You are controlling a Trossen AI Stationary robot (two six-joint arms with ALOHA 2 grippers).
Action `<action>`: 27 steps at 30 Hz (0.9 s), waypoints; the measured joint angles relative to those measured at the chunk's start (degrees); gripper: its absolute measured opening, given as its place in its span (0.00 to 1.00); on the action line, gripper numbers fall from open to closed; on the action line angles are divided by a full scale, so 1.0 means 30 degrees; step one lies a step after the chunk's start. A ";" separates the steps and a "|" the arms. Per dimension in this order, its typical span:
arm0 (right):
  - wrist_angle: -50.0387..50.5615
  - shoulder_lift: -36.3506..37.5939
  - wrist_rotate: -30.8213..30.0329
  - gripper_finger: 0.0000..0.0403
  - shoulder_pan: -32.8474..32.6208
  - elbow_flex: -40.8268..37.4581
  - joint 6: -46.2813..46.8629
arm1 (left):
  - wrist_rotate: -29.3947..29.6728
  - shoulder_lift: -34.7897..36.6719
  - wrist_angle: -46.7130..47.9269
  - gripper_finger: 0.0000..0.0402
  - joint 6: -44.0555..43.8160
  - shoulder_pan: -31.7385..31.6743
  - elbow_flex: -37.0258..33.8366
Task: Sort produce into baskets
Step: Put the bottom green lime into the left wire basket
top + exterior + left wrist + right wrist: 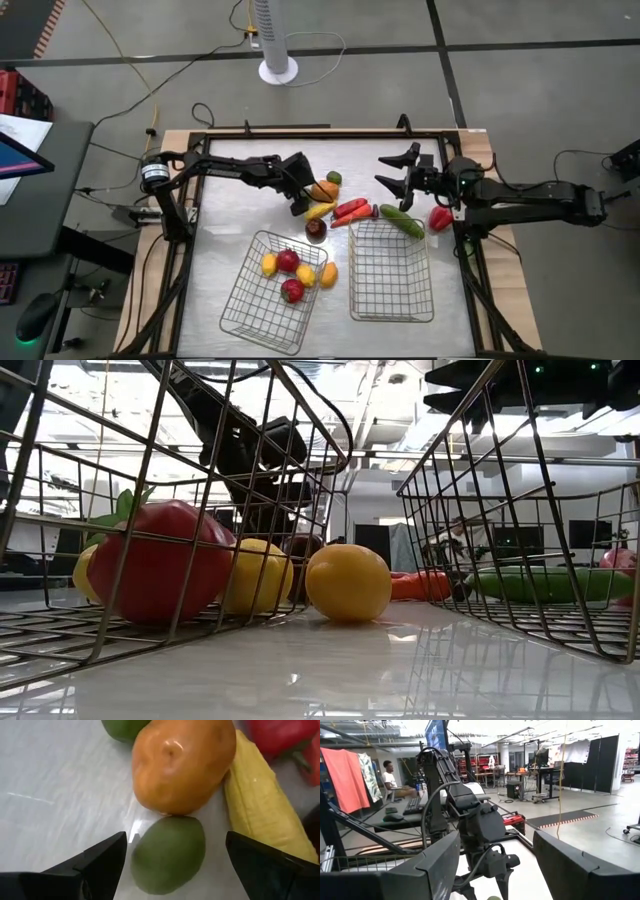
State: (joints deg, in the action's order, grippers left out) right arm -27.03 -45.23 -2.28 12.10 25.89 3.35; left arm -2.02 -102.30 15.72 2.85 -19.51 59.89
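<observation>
With my left gripper (pixel 172 857) spread wide over the small green fruit (pixel 169 854), which lies on the table touching the orange one (pixel 182 762) beside the corn (pixel 260 810), I'd drop straight down and close gently to avoid nudging either, while my right gripper (pixel 398 170) waits open above the cucumber (pixel 401 220).

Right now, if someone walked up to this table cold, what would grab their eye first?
Probably the bright heap of toy produce loose mid-table behind the two wire baskets, with the left gripper open right over a small green fruit beside an orange one. Next, the left basket already holding red and yellow pieces while the right basket looks empty. The right gripper waits open, raised near the cucumber.
</observation>
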 joint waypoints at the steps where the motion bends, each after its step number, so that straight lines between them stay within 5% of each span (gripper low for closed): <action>1: 0.0000 0.0000 0.0000 0.70 0.0000 0.0000 0.0000 | 0.0041 0.0000 -0.0047 0.81 0.0139 0.0000 -0.0044; 7: -0.0007 0.0000 0.0168 0.70 -0.0022 0.0000 0.0008 | 0.0986 -0.0007 0.0491 0.79 0.0830 -0.0007 -0.0062; 20: -0.0005 0.0000 0.0226 0.70 -0.0022 0.0000 -0.0075 | 0.1508 0.0039 0.1213 0.44 0.2622 -0.0029 -0.0033; 27: 0.0079 0.0000 0.0248 0.70 -0.0022 0.0000 -0.0138 | 0.3081 0.0856 0.3547 0.40 0.3126 0.0244 0.0643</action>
State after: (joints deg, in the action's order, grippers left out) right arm -26.79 -45.23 -1.54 12.03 25.89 2.94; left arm 7.22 -99.73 26.36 12.22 -18.78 61.82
